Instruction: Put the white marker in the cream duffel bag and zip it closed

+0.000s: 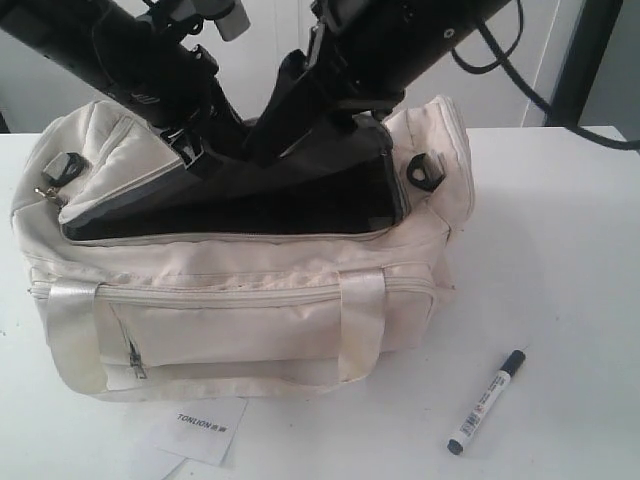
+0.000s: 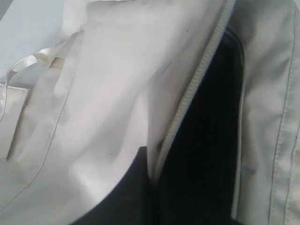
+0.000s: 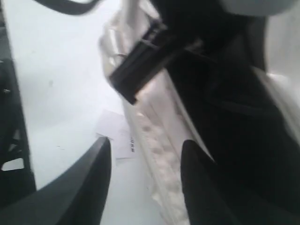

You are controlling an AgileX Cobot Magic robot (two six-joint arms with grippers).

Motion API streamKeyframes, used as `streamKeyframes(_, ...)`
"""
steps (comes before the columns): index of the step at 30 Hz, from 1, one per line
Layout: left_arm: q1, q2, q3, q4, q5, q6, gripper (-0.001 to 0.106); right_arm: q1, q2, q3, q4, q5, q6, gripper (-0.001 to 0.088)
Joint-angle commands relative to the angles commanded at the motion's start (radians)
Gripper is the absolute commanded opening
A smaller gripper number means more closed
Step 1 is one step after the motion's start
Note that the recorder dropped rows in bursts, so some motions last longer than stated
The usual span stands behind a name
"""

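Cream fabric duffel [image 1: 250, 320] gapes; right claw [image 3: 146, 142] seemingly spread; left claw [image 1: 195, 150] state unclear.

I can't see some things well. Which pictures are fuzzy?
Exterior view: sharp, the marker and tag show clearly, though the inside of the bag is dark. Left wrist view: a bit soft, all close-up bag cloth. Right wrist view: fuzziest, the right gripper looks smeared.

White table [image 1: 560, 200] before a pale wall [image 1: 270, 35], evenly lit.
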Motion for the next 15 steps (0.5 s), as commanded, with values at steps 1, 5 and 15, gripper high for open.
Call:
streamKeyframes(1, 0.000, 0.000, 0.000, 0.000, 0.000, 0.000, 0.000, 0.006, 0.014, 0.000, 0.000, 0.000, -0.024, 0.0366)
streamKeyframes(5, 0.000, -0.007, 0.000, 0.010, 0.002, 0.000, 0.000, 0.037, 0.076, 0.000, -0.001, 0.000, -0.149, 0.0407)
streamKeyframes(15, 0.000, -0.015, 0.000, 0.100, -0.036, 0.000, 0.000, 0.062, 0.195, 0.000, -0.075, -0.076, -0.226, 0.0552)
